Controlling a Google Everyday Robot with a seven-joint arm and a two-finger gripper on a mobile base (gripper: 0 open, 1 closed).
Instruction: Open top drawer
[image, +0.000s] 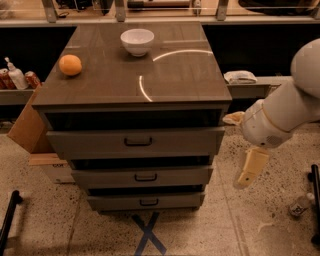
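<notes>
The top drawer (135, 142) is the widest of three grey-brown drawers in a cabinet, with a small dark bar handle (138, 142) at its centre. A dark gap shows between its front and the cabinet top. The two narrower drawers (142, 176) (146, 201) sit below it. My gripper (251, 168) hangs beige below the white arm (285, 110), to the right of the cabinet at about middle-drawer height. It is clear of the cabinet and holds nothing that I can see.
An orange (70, 65) and a white bowl (137, 41) sit on the cabinet top (165, 80). A cardboard box (30, 125) stands at the left. Bottles (15, 75) and a cloth (241, 77) lie on low shelves. A blue X (147, 232) marks the floor.
</notes>
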